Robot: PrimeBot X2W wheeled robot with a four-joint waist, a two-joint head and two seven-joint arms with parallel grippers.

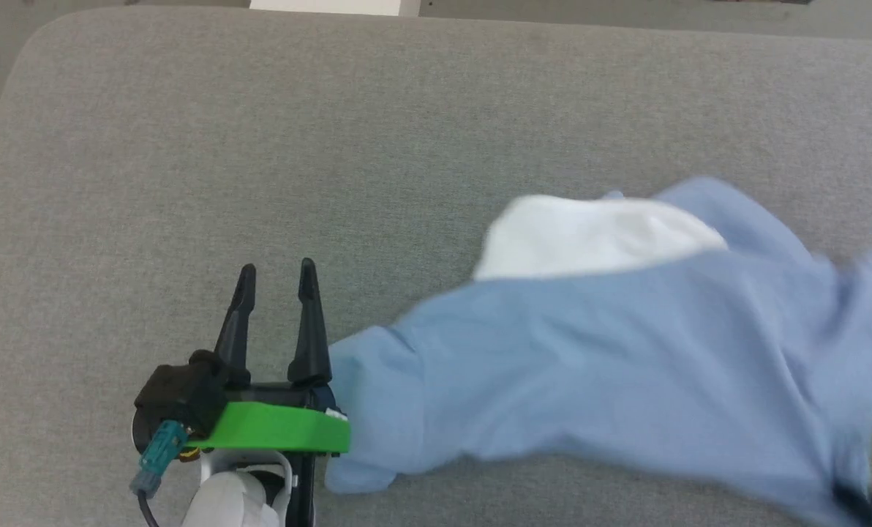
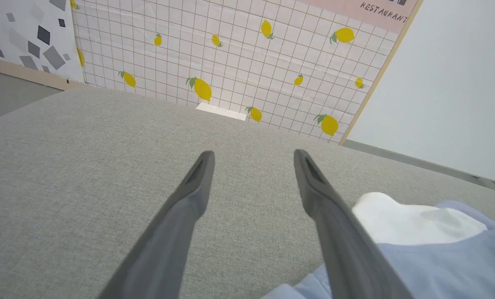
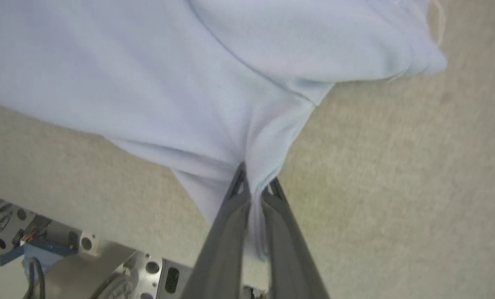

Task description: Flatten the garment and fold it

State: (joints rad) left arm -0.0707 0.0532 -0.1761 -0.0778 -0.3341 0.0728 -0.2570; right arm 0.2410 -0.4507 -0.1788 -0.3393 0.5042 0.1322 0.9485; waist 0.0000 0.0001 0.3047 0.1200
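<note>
Your right fingers (image 3: 256,182) are clamped together on a bunched fold of the garment (image 3: 148,83), close to the table's (image 3: 376,187) near edge. Your left fingers (image 1: 276,269) stand wide apart and empty, with the crumpled garment just beside them on their right. This looks like the flattening step: next, get the left fingers onto another hem, then spread. Beyond and left of them, bare table runs to the far edge.

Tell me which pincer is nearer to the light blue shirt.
Right. The right pincer is shut on a pinch of the shirt; the left pincer stands open close beside its edge, gripping nothing.
</note>
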